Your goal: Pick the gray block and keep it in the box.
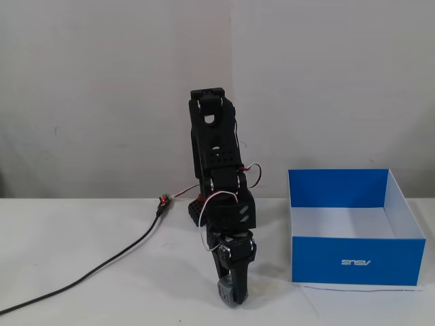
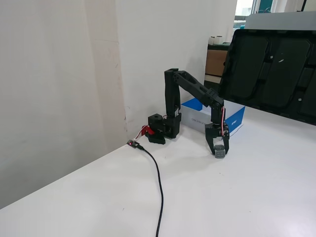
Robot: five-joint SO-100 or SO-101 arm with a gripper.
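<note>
Low in the middle of a fixed view, the gripper [image 1: 233, 292] stands clenched around the gray block [image 1: 225, 291] on the table [image 1: 102, 258], apparently to lift it toward the box [image 1: 353, 255] at the right, not yet filled.

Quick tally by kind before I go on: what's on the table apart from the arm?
Gray block: 1, at the gripper
Blue box: 1
Black cable: 1
Total: 3
</note>
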